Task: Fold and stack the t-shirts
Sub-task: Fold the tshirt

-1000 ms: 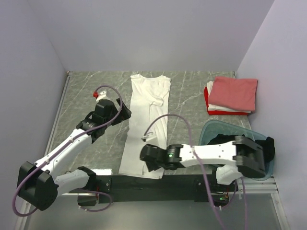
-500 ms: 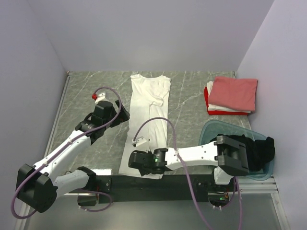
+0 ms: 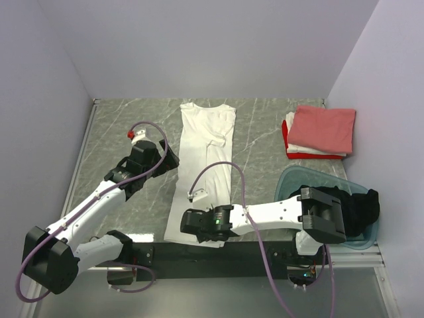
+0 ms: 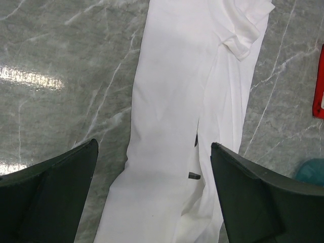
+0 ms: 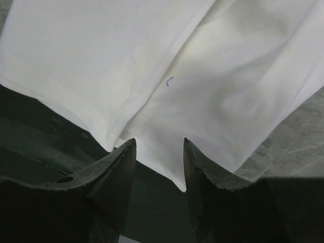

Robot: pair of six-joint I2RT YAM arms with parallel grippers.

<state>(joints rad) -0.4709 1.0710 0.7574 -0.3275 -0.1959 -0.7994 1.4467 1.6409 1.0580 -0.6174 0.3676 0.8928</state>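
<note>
A large white t-shirt (image 3: 204, 165), folded lengthwise into a long strip, lies down the middle of the table, with its near hem hanging over the table's front edge. It also shows in the left wrist view (image 4: 172, 101) and in the right wrist view (image 5: 152, 45). My left gripper (image 3: 173, 159) (image 4: 153, 143) hangs wide open above the shirt's left edge and is empty. My right gripper (image 3: 187, 224) (image 5: 159, 140) is low at the near hem, its jaws a little apart with the hem's corner between the tips. A salmon-pink shirt (image 3: 323, 127) tops a folded stack of red and white shirts.
A translucent teal tub (image 3: 291, 182) stands at the near right with a black shirt (image 3: 363, 207) in it, partly behind my right arm's base. A dark strip (image 5: 40, 136) runs along the table's front edge. Walls close in the left, back and right sides.
My right gripper has slid left along the shirt's near hem, towards its left corner. The left arm has barely moved. The shirt lies as before.
</note>
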